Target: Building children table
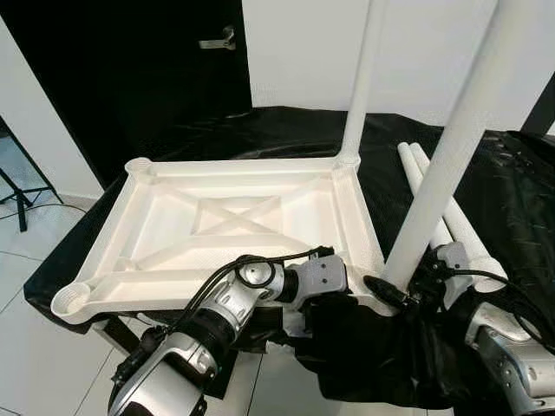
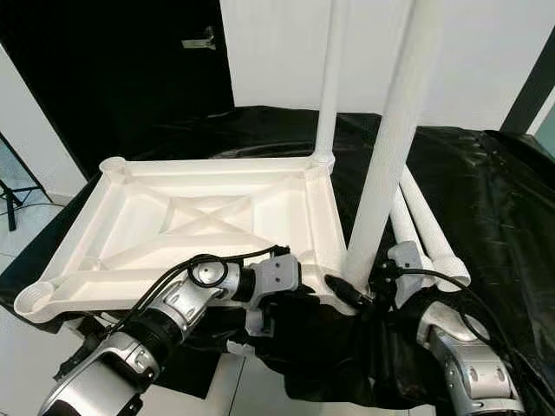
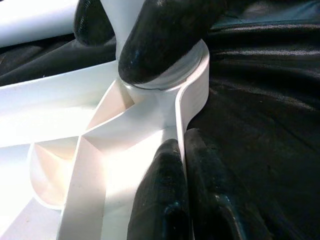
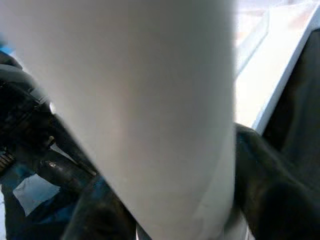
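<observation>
— While the white table frame (image 1: 234, 227) lay upside down on the black cloth (image 1: 486, 199), where did the legs stand?

— One white leg (image 1: 362, 82) stood upright in the far right corner socket of the frame. A second leg (image 1: 451, 147) stood at the near right corner, tilted a little, with its lower end in or on the socket there. Two spare legs (image 1: 434, 195) lay on the cloth just beside the right edge of the frame.

— What did the right gripper (image 1: 408, 290) do?

— It was at the base of the near leg. In the right wrist view the leg (image 4: 150, 110) passed between the two black fingers (image 4: 270, 190), one on each side, so the fingers pinched the leg close above the socket.

— And the left gripper (image 3: 172, 200)?

— The left arm (image 1: 217, 321) reached in from the near side, toward the same near right corner. In the left wrist view its two fingers (image 3: 160, 200) were close together, with the thin near wall of the frame (image 3: 187, 107) between them, just below the round socket. I could not tell for sure whether they really squeezed this wall or only touched it.

— What else was around?

— Behind the cloth was a white wall (image 1: 416, 43) and a dark door (image 1: 130, 78) with a metal handle (image 1: 218, 40). The floor (image 1: 35, 347) at the left was of pale tiles.
</observation>
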### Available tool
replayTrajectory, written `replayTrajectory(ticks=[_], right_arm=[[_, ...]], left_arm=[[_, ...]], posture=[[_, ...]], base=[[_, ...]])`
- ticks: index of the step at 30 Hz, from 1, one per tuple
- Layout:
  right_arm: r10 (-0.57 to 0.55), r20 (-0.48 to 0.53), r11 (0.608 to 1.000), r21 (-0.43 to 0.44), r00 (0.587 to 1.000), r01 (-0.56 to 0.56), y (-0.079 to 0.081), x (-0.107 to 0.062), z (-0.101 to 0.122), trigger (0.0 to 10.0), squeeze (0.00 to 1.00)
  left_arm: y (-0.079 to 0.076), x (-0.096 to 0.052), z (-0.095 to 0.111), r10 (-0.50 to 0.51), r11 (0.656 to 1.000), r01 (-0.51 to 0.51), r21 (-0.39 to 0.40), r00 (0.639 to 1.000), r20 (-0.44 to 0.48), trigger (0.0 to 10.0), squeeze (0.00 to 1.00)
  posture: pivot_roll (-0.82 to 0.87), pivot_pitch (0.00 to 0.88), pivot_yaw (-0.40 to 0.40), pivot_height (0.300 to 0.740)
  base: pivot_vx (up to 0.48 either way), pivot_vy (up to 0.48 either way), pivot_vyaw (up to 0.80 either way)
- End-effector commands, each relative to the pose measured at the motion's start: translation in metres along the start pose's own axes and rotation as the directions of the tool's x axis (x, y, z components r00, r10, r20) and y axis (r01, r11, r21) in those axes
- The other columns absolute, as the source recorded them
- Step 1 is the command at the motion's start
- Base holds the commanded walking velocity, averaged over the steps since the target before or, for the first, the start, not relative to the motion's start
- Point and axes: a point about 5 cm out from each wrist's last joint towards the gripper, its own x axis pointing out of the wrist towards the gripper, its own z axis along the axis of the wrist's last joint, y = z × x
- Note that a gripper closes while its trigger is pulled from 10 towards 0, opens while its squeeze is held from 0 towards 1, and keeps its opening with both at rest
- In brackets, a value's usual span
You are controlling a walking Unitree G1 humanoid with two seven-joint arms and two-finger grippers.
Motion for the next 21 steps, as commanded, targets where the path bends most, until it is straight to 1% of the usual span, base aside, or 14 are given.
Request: replayTrajectory(ticks=[1, 6, 7, 8, 9, 10, 11, 12, 13, 14, 15, 16, 18, 21], right_arm=[[0.142, -0.053, 0.986, 0.101, 0.989, -0.136, 0.027, 0.006, -0.022, 0.0, 0.0], [0.107, -0.033, 0.989, 0.106, 0.994, -0.103, 0.034, 0.009, -0.024, 0.0, 0.0], [0.038, -0.012, 0.993, 0.111, 0.999, -0.037, 0.035, 0.012, -0.024, 0.0, 0.0], [0.038, -0.012, 0.993, 0.111, 0.999, -0.037, 0.035, 0.012, -0.024, 0.0, 0.0], [-0.064, 0.009, 0.991, 0.119, 0.998, 0.062, 0.035, 0.015, -0.025, 0.0, 0.0], [-0.064, 0.009, 0.991, 0.119, 0.998, 0.062, 0.035, 0.015, -0.025, 0.0, 0.0], [-0.197, 0.034, 0.973, 0.128, 0.98, 0.191, 0.032, 0.016, -0.026, 0.0, 0.0], [-0.348, 0.065, 0.931, 0.138, 0.935, 0.337, 0.027, 0.014, -0.027, 0.0, 0.0], [-0.348, 0.065, 0.931, 0.138, 0.935, 0.337, 0.027, 0.014, -0.027, 0.0, 0.0], [-0.48, 0.088, 0.873, 0.14, 0.873, 0.467, 0.022, 0.01, -0.027, 0.0, 0.0], [-0.554, 0.102, 0.83, 0.141, 0.826, 0.539, 0.019, 0.007, -0.027, 0.0, 0.0], [-0.594, 0.116, 0.804, 0.126, 0.796, 0.582, 0.017, 0.006, -0.025, 0.0, 0.0], [-0.621, 0.141, 0.784, 0.11, 0.771, 0.611, 0.014, 0.006, -0.019, 0.0, 0.0], [-0.602, 0.155, 0.798, 0.1, 0.783, 0.594, 0.016, 0.01, -0.016, 0.0, 0.0]], left_arm=[[-0.039, 0.004, -0.052, -0.155, 0.971, 0.125, -0.202, 0.978, -0.141, 10.0, 0.0], [-0.04, 0.003, -0.052, -0.158, 0.971, 0.127, -0.202, 0.977, -0.143, 10.0, 0.0], [-0.04, 0.003, -0.052, -0.159, 0.971, 0.128, -0.201, 0.977, -0.145, 10.0, 0.0], [-0.04, 0.003, -0.052, -0.159, 0.971, 0.128, -0.201, 0.977, -0.145, 10.0, 0.0], [-0.039, 0.003, -0.052, -0.158, 0.971, 0.128, -0.2, 0.977, -0.145, 10.0, 0.0], [-0.039, 0.003, -0.052, -0.158, 0.971, 0.128, -0.2, 0.977, -0.145, 10.0, 0.0], [-0.039, 0.003, -0.052, -0.157, 0.972, 0.127, -0.199, 0.977, -0.146, 10.0, 0.0], [-0.039, 0.003, -0.052, -0.157, 0.972, 0.126, -0.199, 0.977, -0.145, 10.0, 0.0], [-0.039, 0.003, -0.052, -0.157, 0.972, 0.126, -0.199, 0.977, -0.145, 10.0, 0.0], [-0.039, 0.003, -0.052, -0.156, 0.972, 0.126, -0.198, 0.977, -0.146, 10.0, 0.0], [-0.039, 0.003, -0.052, -0.156, 0.972, 0.125, -0.198, 0.977, -0.146, 10.0, 0.0], [-0.039, 0.002, -0.052, -0.156, 0.972, 0.126, -0.199, 0.977, -0.146, 10.0, 0.0], [-0.04, 0.002, -0.053, -0.159, 0.972, 0.128, -0.199, 0.976, -0.147, 10.0, 0.0], [-0.04, 0.003, -0.053, -0.161, 0.972, 0.13, -0.198, 0.976, -0.149, 10.0, 0.0]], posture=[[0.16, 0.0, -0.015, 0.74], [0.16, 0.0, -0.012, 0.74], [0.16, 0.0, -0.012, 0.74], [0.16, 0.0, -0.012, 0.74], [0.16, 0.0, -0.014, 0.74], [0.16, 0.0, -0.014, 0.74], [0.16, 0.0, -0.015, 0.74], [0.17, 0.0, -0.016, 0.74], [0.17, 0.0, -0.016, 0.74], [0.17, 0.0, -0.016, 0.74], [0.17, 0.0, -0.015, 0.74], [0.17, 0.0, -0.014, 0.74], [0.16, 0.0, -0.01, 0.74], [0.16, 0.0, -0.009, 0.74]], base=[[0.0, 0.0, 0.0], [0.0, 0.0, 0.0], [0.0, 0.0, 0.0], [0.0, 0.0, 0.0], [0.0, 0.0, 0.0], [0.0, 0.0, 0.0], [0.0, 0.0, 0.0], [0.0, 0.0, 0.0], [0.0, 0.0, 0.0], [0.0, 0.0, 0.0], [0.0, 0.0, 0.0], [0.0, 0.0, 0.0], [0.0, 0.0, 0.0], [0.0, 0.0, 0.0]])
